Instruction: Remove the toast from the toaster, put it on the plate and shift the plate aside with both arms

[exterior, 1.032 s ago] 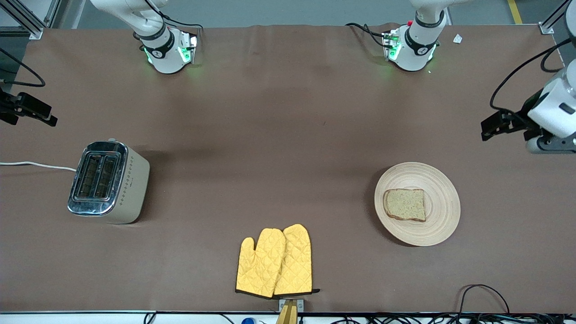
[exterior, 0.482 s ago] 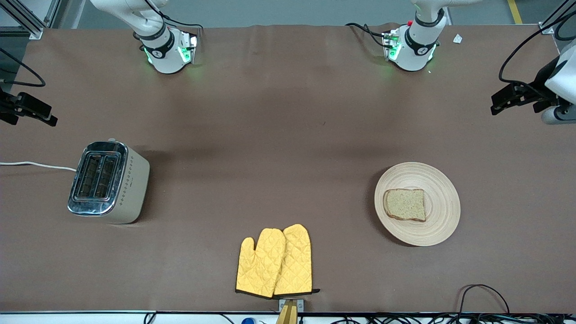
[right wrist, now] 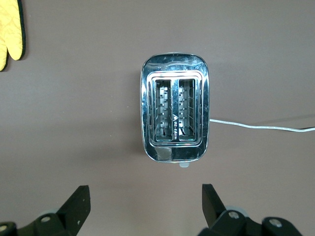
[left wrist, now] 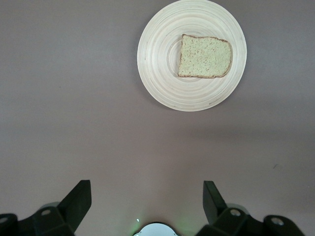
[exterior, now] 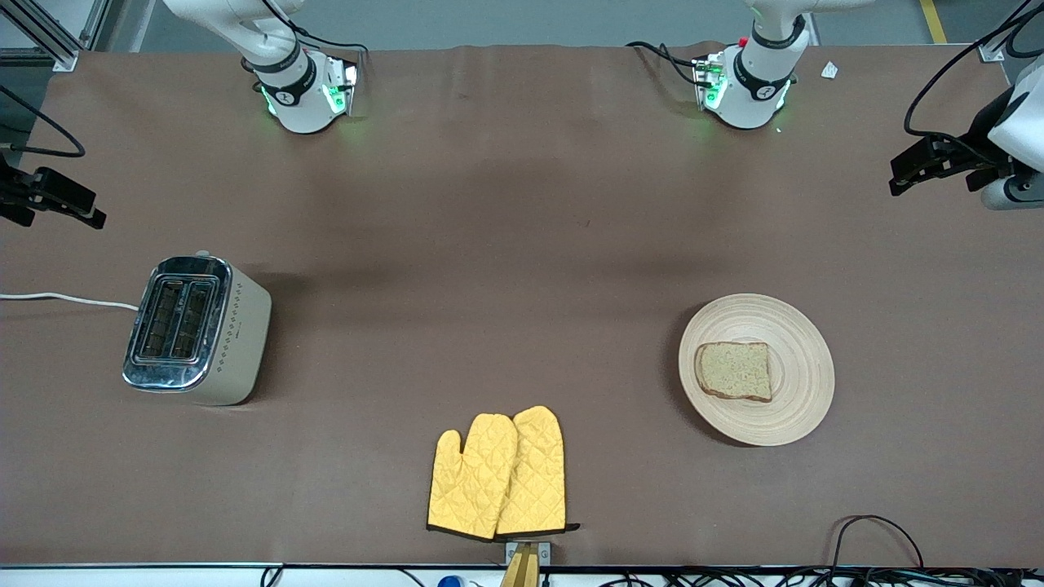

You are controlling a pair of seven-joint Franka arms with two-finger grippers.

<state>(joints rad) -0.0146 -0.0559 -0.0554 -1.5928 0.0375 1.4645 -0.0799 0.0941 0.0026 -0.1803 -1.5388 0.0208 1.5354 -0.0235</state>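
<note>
Two yellow oven mitts (exterior: 497, 474) lie overlapping at the table edge nearest the front camera, untouched and well clear of everything else, seemingly spare props. Farther in, toward the left arm's end, the plate (exterior: 803, 379) sits flat on the brown table covering (exterior: 522, 244) with the toast (exterior: 734, 371) lying on it, a little off-centre; the bread rests level, which suggests it was set down rather than dropped. Toward the right arm's end stands the toaster (exterior: 196, 330), upright, its white cord (exterior: 65, 299) trailing off the table edge. The right wrist view looks straight down into both slots (right wrist: 175, 111) and shows only bare wire racks, so the toaster appears empty and the transfer done. The left gripper (exterior: 934, 159) hangs in the air over the table's end on its own side, jaws spread wide and holding nothing; the right gripper (exterior: 53, 200) hangs over its end of the table, likewise spread and empty. Both hands are well apart from the plate, a pose that reads as pulled back with the work finished or nearly so. Farthest off, the two arm bases (exterior: 306, 94) glow green along the table's edge, with grey floor and aluminium framing (exterior: 49, 33) past them. Loose black cables (exterior: 881, 538) loop at the near edge.
</note>
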